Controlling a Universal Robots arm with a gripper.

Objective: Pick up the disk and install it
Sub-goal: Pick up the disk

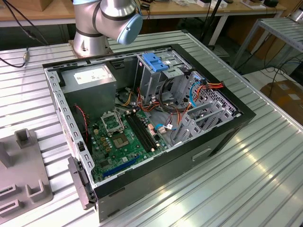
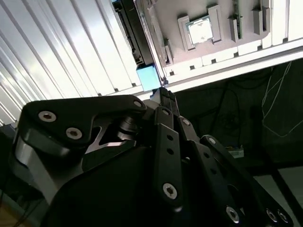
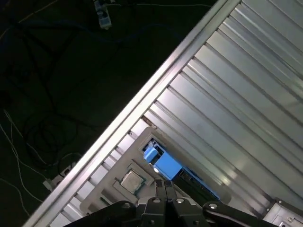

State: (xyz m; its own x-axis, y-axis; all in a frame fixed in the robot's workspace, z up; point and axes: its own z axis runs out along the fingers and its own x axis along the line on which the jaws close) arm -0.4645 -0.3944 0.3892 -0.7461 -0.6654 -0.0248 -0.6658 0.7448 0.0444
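In both wrist views the gripper has its fingers drawn together with nothing visible between them. Their tips overlap the blue rail end of the disk, and whether they touch it cannot be judged. The disk stands on edge at the grey fixture plate, beside a processor chip. Most of its dark body is in view beside the gripper. In the exterior view the arm is cut off above the open computer case.
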